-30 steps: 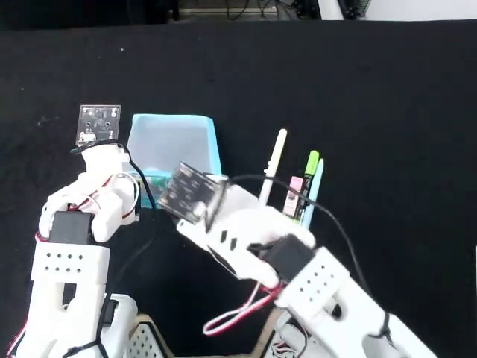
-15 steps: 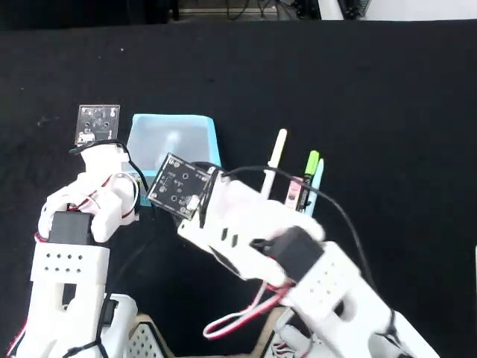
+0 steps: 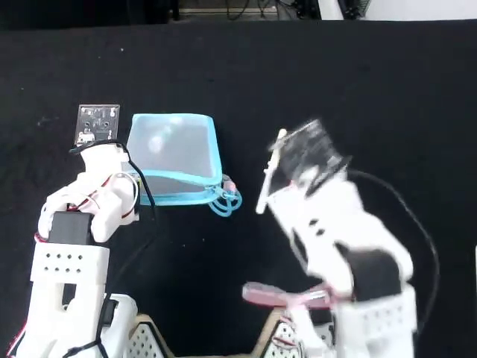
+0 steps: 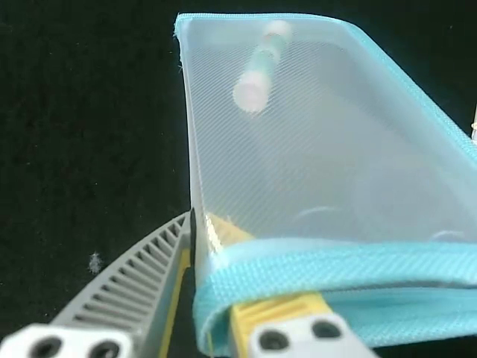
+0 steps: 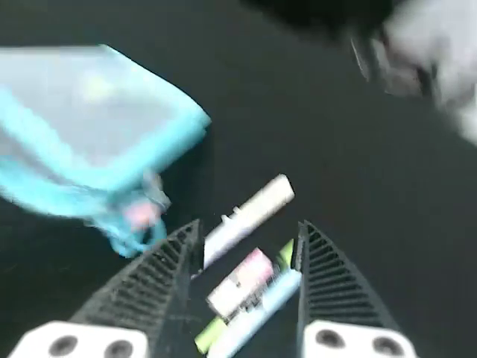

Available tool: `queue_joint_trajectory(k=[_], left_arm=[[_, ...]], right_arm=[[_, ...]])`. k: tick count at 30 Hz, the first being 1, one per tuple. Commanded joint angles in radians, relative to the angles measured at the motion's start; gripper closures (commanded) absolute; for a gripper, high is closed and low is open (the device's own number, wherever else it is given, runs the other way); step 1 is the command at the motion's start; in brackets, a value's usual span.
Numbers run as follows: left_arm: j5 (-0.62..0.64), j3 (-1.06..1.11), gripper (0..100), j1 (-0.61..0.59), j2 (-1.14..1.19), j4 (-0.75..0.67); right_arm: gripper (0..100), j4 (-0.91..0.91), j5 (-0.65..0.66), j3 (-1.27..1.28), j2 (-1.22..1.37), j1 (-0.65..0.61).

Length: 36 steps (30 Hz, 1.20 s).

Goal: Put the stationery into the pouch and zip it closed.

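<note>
In the high view, the right arm [image 3: 335, 224], which stood over the pouch [image 3: 175, 149] mouth a second ago, is now found swung aside above the white pen [image 3: 271, 168] on the counter [image 3: 373, 89]. The pouch is thereby uncovered. It lies flat and is held at its near corner by the left arm [image 3: 97, 198], which has not shifted.

In the left wrist view, the left fingers [image 4: 141, 276] are seen clamped on the pouch's blue edge band. One pale piece [image 4: 257, 71] is made out through the mesh, inside the pouch at its far end.

In the right wrist view, the right fingers [image 5: 160, 276] are held apart with nothing between them. Below them lie the white pen and two further pens [image 5: 242, 298] and a short pink-and-white block like an eraser, close together and apart from the pouch. The zip pull [image 5: 138, 216] is noted at the pouch's corner.

One delivery is judged complete. Four pieces remain out, the zip is judged not yet drawn, and the right arm appears placed for the next pick.
</note>
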Motion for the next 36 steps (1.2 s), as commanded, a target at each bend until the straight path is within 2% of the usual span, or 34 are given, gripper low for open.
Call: queue_joint_trajectory(k=[1, 6, 10, 16, 21, 28, 36], left_arm=[[0.011, -0.019, 97, -0.007, 0.003, 0.003], [0.011, -0.019, 97, -0.007, 0.003, 0.003], [0.011, -0.019, 97, -0.007, 0.000, 0.003], [0.011, -0.019, 97, -0.007, 0.000, 0.003], [0.011, -0.019, 97, -0.007, -0.005, 0.003], [0.011, -0.019, 97, -0.001, -0.006, 0.003], [0.011, -0.019, 97, -0.002, -0.005, 0.003]], right_arm=[[82.2, -0.069, -0.068, 0.062, 0.157, 0.222], [81.9, -0.135, -0.130, 0.088, 0.479, 0.334], [81.9, -0.160, -0.195, 0.045, 0.671, 0.358], [81.9, -0.161, -0.284, -0.090, 0.862, 0.184], [81.9, -0.163, -0.414, -0.214, 1.033, 0.081], [82.1, -0.163, -0.457, -0.321, 1.233, 0.072], [82.1, -0.196, -0.465, -0.387, 1.302, 0.071]])
